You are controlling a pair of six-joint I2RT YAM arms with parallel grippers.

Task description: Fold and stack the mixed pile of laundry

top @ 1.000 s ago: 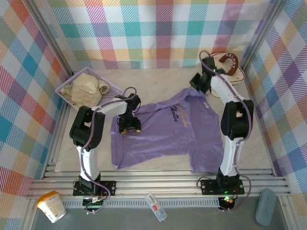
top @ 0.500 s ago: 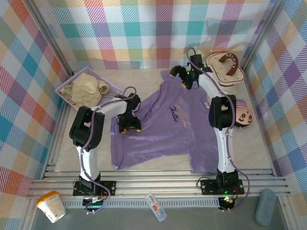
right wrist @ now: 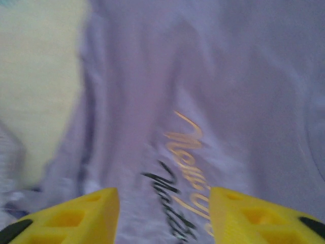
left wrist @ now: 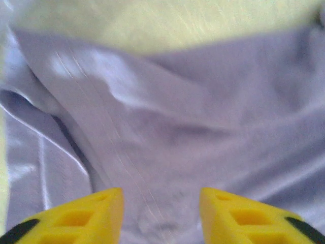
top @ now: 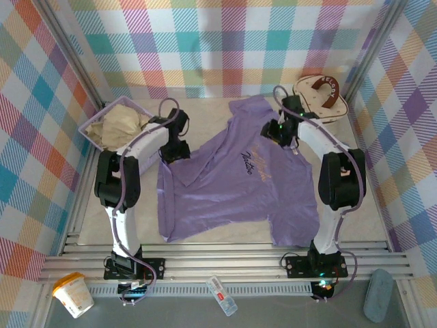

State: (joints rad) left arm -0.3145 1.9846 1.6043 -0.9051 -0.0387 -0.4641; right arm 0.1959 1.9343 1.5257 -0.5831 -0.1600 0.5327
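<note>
Top external view, starting from the near edge: both arm bases sit at the rail, and the lavender T-shirt lies spread across the middle of the bench. Its hem lies toward the left and its print faces up. The cloth is mostly flat, with creases running along its left side.

Further in, the left gripper hangs over the shirt's far left corner, where the fabric bunches into a fold. On the left wrist view, the left gripper has its jaws parted to a moderate gap. Wrinkled purple cloth shows below them and nothing is clamped between them.

The right gripper sits over the shirt's upper chest, just beyond the script print. From the right wrist view, the right gripper also has its jaws apart and empty. The gold and dark lettering runs right under the gap. That picture is blurred, so I cannot tell whether the tips touch the cloth.

At the far left, the beige garment lies crumpled in the lavender basket, well apart from the shirt. At the far right corner stands the cream round case with its brown handle, near the shirt's far edge.
</note>
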